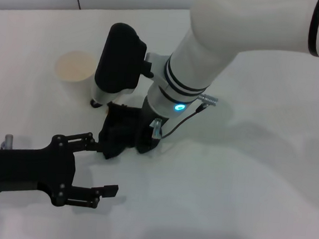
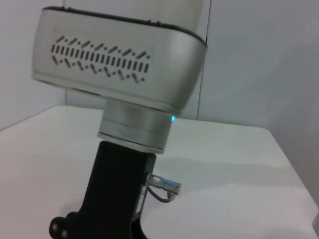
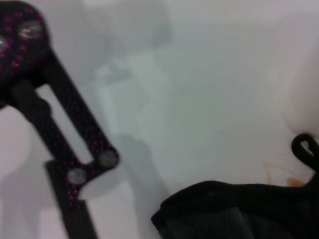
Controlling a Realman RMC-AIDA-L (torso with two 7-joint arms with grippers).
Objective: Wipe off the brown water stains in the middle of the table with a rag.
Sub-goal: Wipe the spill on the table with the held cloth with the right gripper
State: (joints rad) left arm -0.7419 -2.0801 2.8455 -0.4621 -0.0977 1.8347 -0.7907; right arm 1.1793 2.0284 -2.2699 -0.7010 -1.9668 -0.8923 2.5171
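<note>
My right gripper point(image 1: 126, 132) points down at the middle of the white table point(image 1: 244, 177) and is shut on the dark rag point(image 1: 113, 140), which it presses bunched onto the tabletop. In the right wrist view the rag point(image 3: 234, 211) lies crumpled with its thin black loop point(image 3: 305, 149) at one corner. A faint orange-brown stain smear point(image 3: 293, 182) shows right beside the cloth edge; in the head view the stain is hidden. My left gripper point(image 1: 104, 166) is open and empty, low over the table just in front of the rag, its upper finger close to the cloth.
A white paper cup point(image 1: 74, 70) stands upright behind and to the left of the rag, next to the right arm's black forearm cover point(image 1: 119, 57). The left wrist view shows only the right arm's wrist housing point(image 2: 119, 64) above the table.
</note>
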